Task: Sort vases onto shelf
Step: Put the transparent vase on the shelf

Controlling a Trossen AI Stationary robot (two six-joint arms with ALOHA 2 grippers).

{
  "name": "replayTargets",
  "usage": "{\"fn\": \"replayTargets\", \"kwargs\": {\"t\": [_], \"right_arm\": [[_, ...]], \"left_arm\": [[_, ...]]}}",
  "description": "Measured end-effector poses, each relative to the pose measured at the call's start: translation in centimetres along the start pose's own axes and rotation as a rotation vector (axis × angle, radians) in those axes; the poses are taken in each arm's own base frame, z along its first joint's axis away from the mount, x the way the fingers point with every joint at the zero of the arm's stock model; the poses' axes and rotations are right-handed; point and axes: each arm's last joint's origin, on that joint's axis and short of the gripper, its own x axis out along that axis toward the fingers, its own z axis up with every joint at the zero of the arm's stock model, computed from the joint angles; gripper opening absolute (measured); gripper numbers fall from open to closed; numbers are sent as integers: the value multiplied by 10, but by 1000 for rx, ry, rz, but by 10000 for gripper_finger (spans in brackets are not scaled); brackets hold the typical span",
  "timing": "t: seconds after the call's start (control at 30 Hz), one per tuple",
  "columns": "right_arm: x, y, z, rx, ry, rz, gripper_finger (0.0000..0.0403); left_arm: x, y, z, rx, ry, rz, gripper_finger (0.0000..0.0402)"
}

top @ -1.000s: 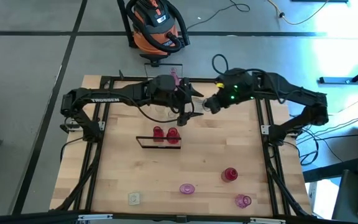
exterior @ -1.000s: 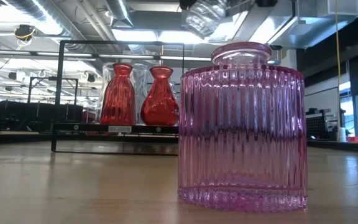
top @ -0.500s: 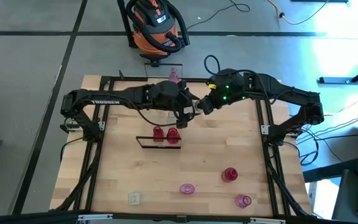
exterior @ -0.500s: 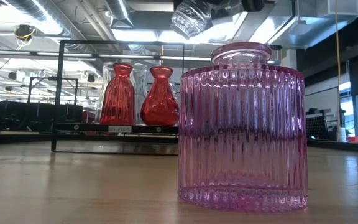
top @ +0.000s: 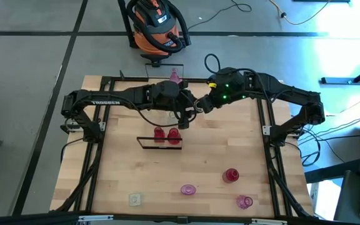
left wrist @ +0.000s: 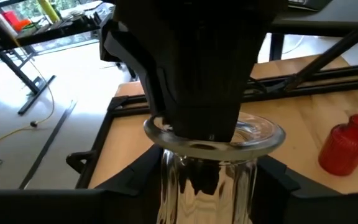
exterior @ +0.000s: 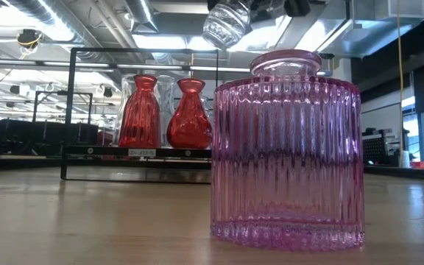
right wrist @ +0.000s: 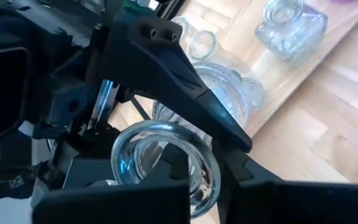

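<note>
Clear glass is the thing changing hands: a clear vase (exterior: pixel 227 23) hangs high above the bench (top: pixel 211 150), at the top centre of the low view, tilted. A second ago it sat further right in that view; it has since drifted left and slightly down. In the high view the two arms meet just above centre, closer together than before, the right arm having slid left toward the left one. The right pincer (top: pixel 200 105) stays clamped on the vase, one finger inside its rim (left wrist: pixel 213 134). The left pincer (top: pixel 183 119) has been closing around the vase body from wide apart; it now grips the glass.

Below them, left of centre, the shelf (top: pixel 161 142) carries two red vases (top: pixel 165 133), unmoved. Four more vases stay in the lower part of the frame: a clear one (top: pixel 135 199), two pink (top: pixel 188 189) and one red (top: pixel 231 175).
</note>
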Motion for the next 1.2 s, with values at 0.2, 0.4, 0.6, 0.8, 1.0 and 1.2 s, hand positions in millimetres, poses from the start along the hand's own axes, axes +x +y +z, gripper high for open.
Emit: {"fn": "replayTargets", "kwargs": {"t": [0.2, 0.4, 0.6, 0.8, 1.0, 1.2], "right_arm": [[-8, 4, 5, -32, -96, 21, 69], [-23, 2, 15, -45, -198, 48, 93], [-62, -4, 19, -73, -292, 87, 91], [-94, -6, 15, -97, -420, 77, 91], [-112, -12, 7, -103, -460, 5, 91], [-114, -16, 3, -100, -438, -39, 91]], "left_arm": [[-7, 15, 11, -38, 2, 77, 160], [-16, 35, 13, -121, 53, 81, 157], [-33, 64, 3, -192, 143, 211, 156], [-53, 90, -7, -235, 219, 260, 156], [-92, 115, -4, -271, 29, 265, 156], [-124, 109, -62, -303, -213, 245, 156]]}}
